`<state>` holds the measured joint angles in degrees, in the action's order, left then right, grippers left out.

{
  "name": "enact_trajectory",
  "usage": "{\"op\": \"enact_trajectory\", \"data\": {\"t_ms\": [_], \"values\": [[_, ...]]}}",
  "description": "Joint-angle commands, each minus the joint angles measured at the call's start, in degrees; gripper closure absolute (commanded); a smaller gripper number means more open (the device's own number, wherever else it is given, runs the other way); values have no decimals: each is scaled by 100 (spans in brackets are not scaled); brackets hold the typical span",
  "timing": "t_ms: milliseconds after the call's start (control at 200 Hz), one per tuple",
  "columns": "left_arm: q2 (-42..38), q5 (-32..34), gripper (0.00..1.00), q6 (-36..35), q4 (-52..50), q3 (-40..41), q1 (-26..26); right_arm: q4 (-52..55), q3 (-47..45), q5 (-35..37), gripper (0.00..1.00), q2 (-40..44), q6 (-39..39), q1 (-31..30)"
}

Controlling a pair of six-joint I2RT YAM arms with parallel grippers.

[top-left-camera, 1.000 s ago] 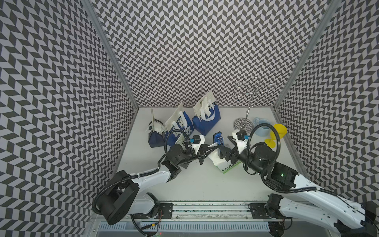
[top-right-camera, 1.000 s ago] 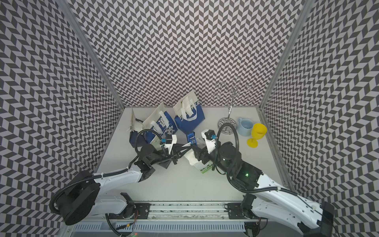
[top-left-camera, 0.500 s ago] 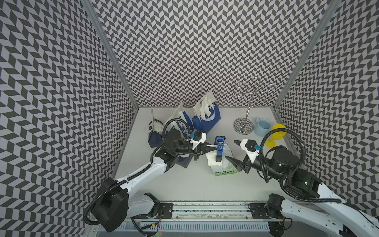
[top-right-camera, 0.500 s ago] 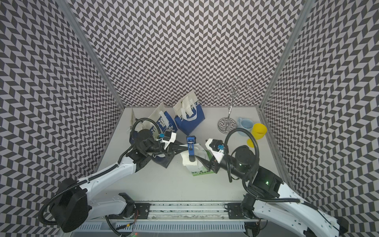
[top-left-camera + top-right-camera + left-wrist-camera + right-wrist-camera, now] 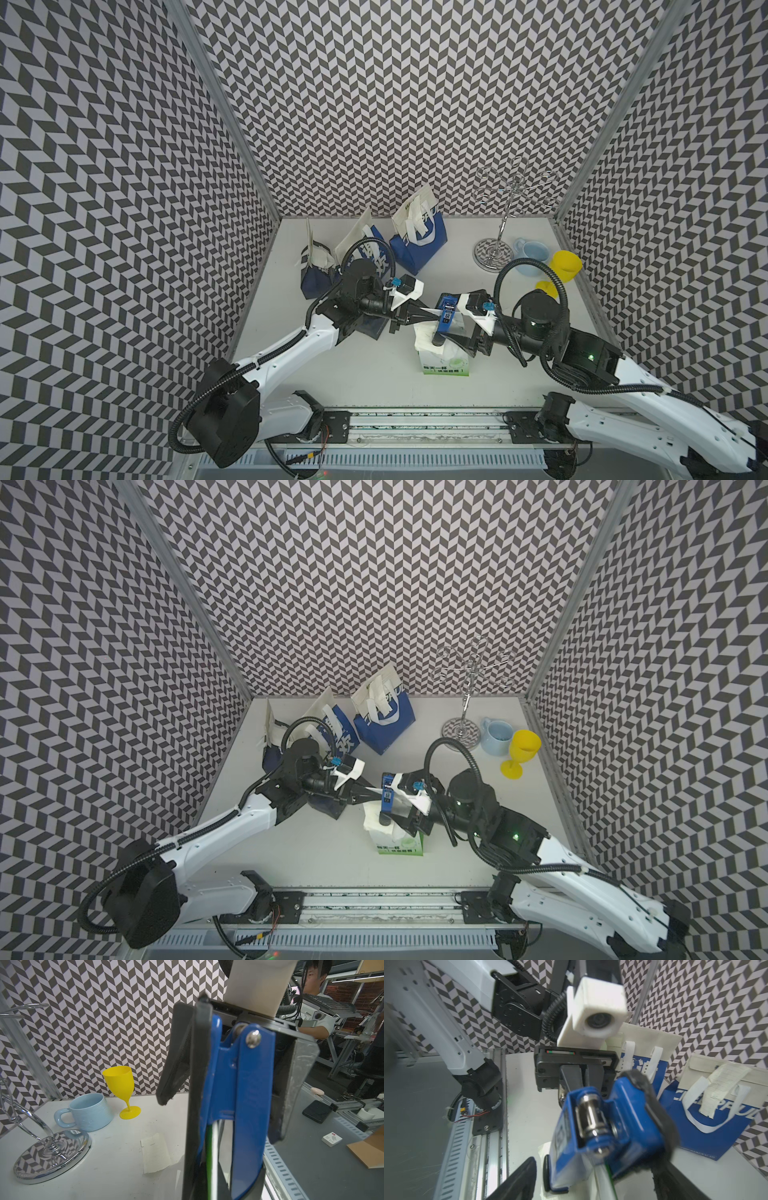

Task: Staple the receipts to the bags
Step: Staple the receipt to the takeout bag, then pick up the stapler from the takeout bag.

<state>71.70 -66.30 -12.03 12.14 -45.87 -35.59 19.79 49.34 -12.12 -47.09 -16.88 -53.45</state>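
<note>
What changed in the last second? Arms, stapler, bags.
The right gripper pulled away to its own side, then swung back in; its open fingers now straddle the stapler, which sits at the top of the green bag and has shifted slightly toward the front rail. The left gripper stays shut, tip at the stapler. The blue bags, mug, goblet and rack have not moved.

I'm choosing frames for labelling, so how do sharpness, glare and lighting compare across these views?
Right wrist view: the stapler near the lens is smeared and soft, while the blue bag behind is readable. Left wrist view: stapler fairly crisp, chrome stand base mirrors the wall pattern. Both top views: even light, soft shadows, everything sharp.
</note>
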Motion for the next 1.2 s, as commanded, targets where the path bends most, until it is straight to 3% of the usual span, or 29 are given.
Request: {"op": "enact_trajectory", "data": {"t_ms": [0, 60, 115, 255, 320, 426, 486, 561, 661, 766, 876, 1006, 1197], "values": [[-15, -225, 100, -124, 142, -309, -61, -592, -31, -890, 19, -165, 181, 2], [5, -215, 100, -128, 148, -333, -75, -852, -152, -980, 23, -187, 342, 2], [4, -201, 100, -132, 147, -348, -88, -1083, -262, -991, 35, -186, 474, 2], [1, -174, 100, -116, 156, -381, -106, -1375, -397, -941, 84, -176, 590, 6], [-5, -155, 100, -106, 149, -379, -114, -1386, -420, -924, 100, -178, 583, 6], [-24, -60, 100, -68, 194, -366, -119, -1395, -425, -724, 98, -145, 590, 17], [-38, 109, 100, 51, 316, -340, -122, -1381, -392, -481, 73, -113, 633, 9], [-71, 842, 100, 341, 636, -264, -126, -1418, -381, 107, 41, 13, 698, 2], [-137, 2107, 100, 841, 1175, -119, -176, -1719, -479, 1331, 27, 305, 777, 8], [-148, 2846, 100, 1185, 1529, -72, -214, -1942, -548, 2532, 25, 535, 765, 12], [-144, 3484, 100, 1384, 1852, -11, -306, -1801, -548, 3073, 26, 587, 825, 8], [-80, 3694, 100, 1353, 1963, -31, -420, -1656, -753, 3101, 33, 607, 1068, 9], [19, 3755, 100, 1321, 1927, -89, -539, -1902, -1070, 2526, 42, 439, 1615, 6]]}}
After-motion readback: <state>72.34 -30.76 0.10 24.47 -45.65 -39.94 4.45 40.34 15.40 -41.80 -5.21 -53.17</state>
